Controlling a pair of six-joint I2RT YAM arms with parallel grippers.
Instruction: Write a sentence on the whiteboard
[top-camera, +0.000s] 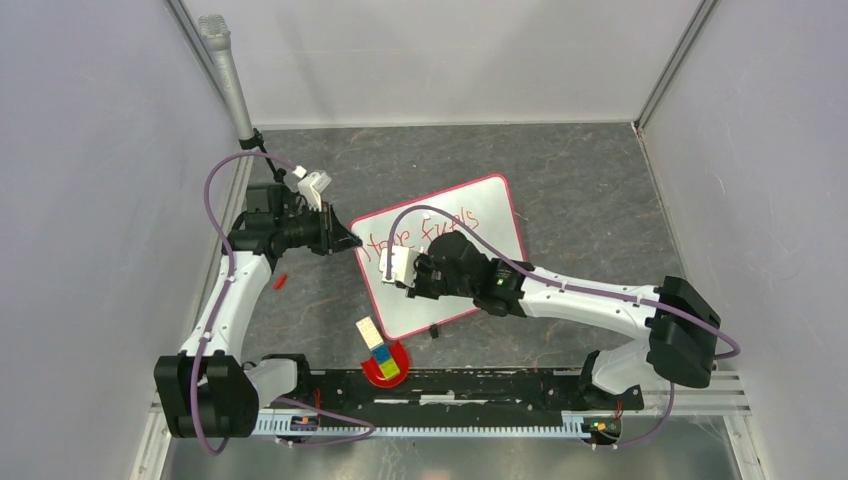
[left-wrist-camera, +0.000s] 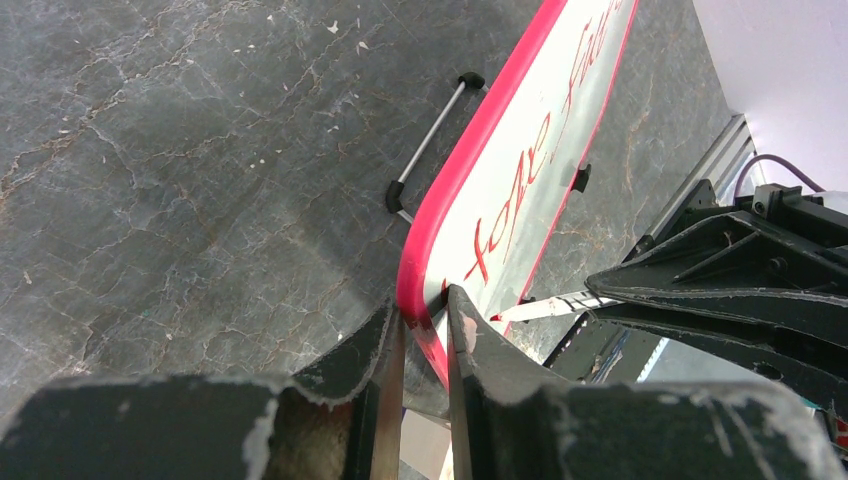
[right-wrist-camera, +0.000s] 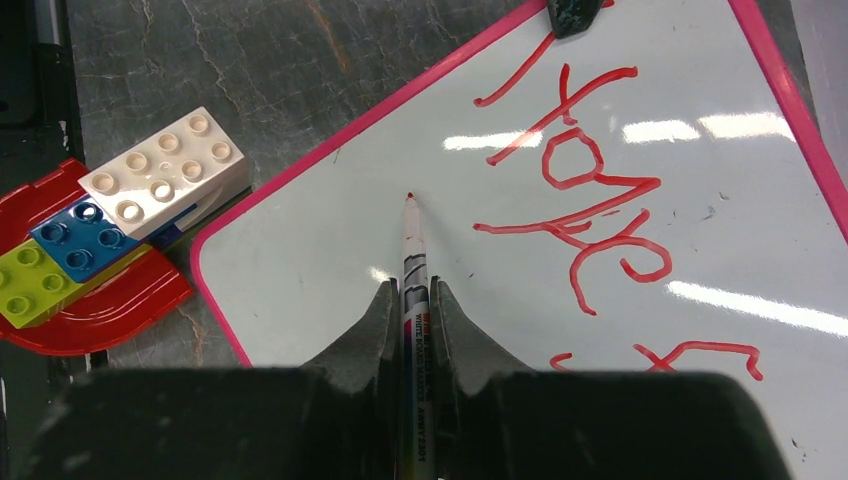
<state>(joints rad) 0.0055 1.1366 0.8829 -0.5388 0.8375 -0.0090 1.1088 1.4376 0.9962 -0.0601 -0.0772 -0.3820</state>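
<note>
Fingers of my left gripper pinch the pink-red rim of the whiteboard, which lies mid-table between both arms. My right gripper is clamped on a red marker, its tip at bare white beside the red writing.

Dark grey marbled tabletop, plain pale enclosure walls, aluminium corner posts

White arms, black joints, purple cables
</note>
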